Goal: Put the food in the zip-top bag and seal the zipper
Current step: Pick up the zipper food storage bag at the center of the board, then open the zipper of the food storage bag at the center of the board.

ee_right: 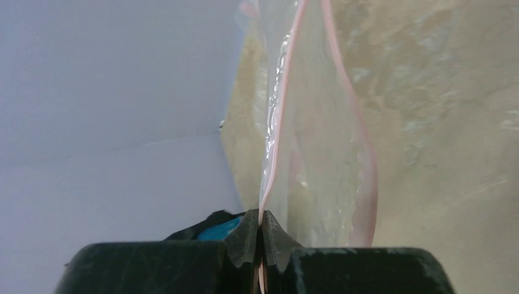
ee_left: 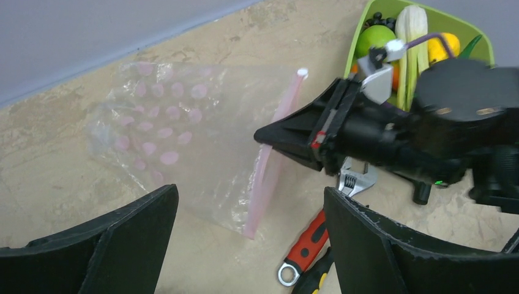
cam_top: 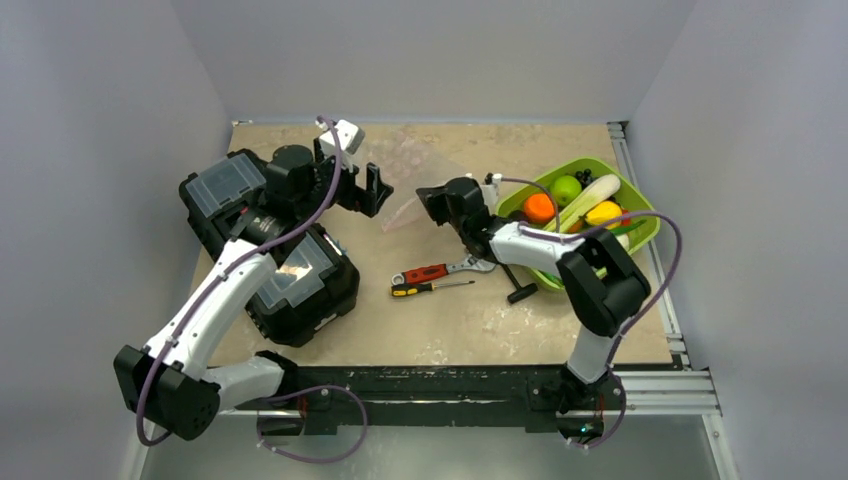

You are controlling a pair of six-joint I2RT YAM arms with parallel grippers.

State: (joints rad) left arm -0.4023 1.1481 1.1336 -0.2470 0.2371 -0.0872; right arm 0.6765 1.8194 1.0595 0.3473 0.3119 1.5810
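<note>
Right gripper (ee_right: 261, 236): fingers pressed tight together on one lip of the zipper (ee_right: 276, 128). The arm stretches forward and left, low over the table (cam_top: 450, 320).
Left gripper (ee_left: 251, 193): fingers spread wide, holding nothing, above the zip-top bag (ee_left: 183, 128).
Bag: clear, pink-dotted, crumpled, at far centre, mouth parted.
Food (cam_top: 540, 207) sits in the green tray (cam_top: 575, 163).

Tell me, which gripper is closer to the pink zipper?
Right. The right gripper is shut on the zipper, pinching its edge. The left gripper hangs open a little way off to the zipper's left, not touching it.
</note>
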